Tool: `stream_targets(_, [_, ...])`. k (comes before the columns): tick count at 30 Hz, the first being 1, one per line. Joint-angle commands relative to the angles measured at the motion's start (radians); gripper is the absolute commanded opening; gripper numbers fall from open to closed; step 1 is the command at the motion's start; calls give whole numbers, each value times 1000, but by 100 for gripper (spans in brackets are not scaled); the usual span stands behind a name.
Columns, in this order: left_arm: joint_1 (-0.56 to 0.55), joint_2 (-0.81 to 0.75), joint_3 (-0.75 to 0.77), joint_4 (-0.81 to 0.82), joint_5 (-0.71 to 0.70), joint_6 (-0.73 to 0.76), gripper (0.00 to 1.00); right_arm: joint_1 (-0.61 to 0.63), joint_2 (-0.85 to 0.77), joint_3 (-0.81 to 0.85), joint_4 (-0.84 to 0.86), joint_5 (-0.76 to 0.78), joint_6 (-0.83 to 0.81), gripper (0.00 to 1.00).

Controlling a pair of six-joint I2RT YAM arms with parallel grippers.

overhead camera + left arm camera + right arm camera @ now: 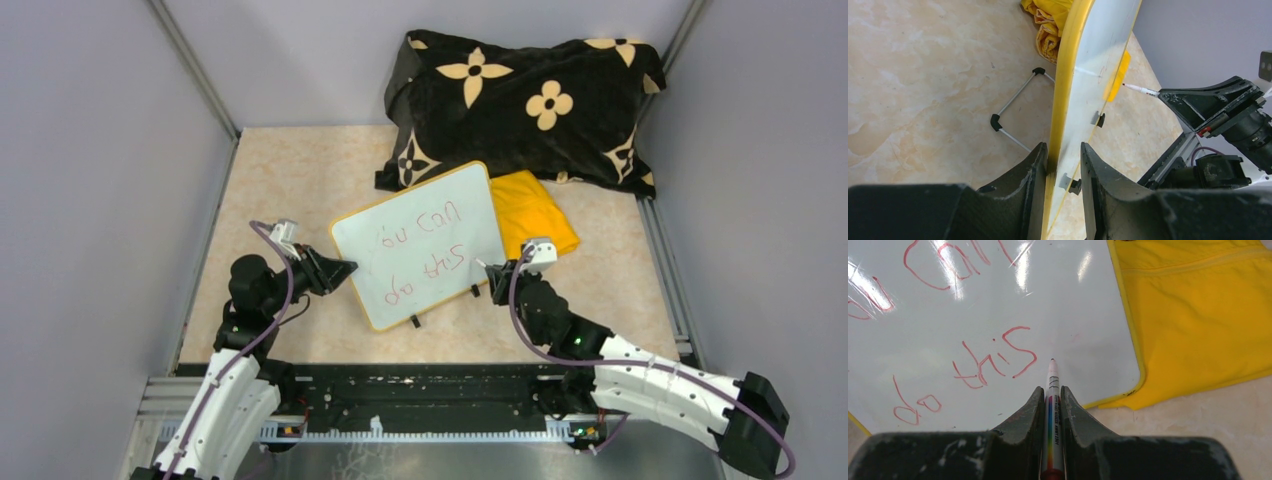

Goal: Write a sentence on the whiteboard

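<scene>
Left pincer (338, 268) is clamped on the left edge of the whiteboard (465, 205). In your left wrist view there's one finger on each face, with the yellow rim pinched between them.

Right pincer (497, 279) is closed on a marker (1053, 385), white barrel with a rainbow stripe, sticking out forward between the fingers. It sits at the board's near right edge. The tip is just right of the "s" in "this". It's at the surface or a hair off it; can't tell contact.

The whiteboard sits mid-bench (280, 180) between the two arms, rotated so one corner points away from you. Two black clip feet (414, 322) are on its near edge. The left wrist view also shows a thin wire frame (1013, 107) with black corners on the board's back side.

The sentence (418, 252) is in red, two lines: "you can" above "do this".

A folded yellow cloth (535, 215) lies just past the board's right edge, partly tucked under it.

Farthest back, a black pillow (525, 105) with cream flower prints lies against the rear wall.
</scene>
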Motion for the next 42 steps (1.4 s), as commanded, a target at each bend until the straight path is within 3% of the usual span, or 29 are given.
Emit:
stream_targets(1, [0, -13, -11, 33, 25, -6, 37, -8, 22, 17, 101, 33, 10, 0])
stream_targets(42, [0, -18, -11, 31, 24, -7, 37, -22, 147, 10, 197, 40, 12, 0])
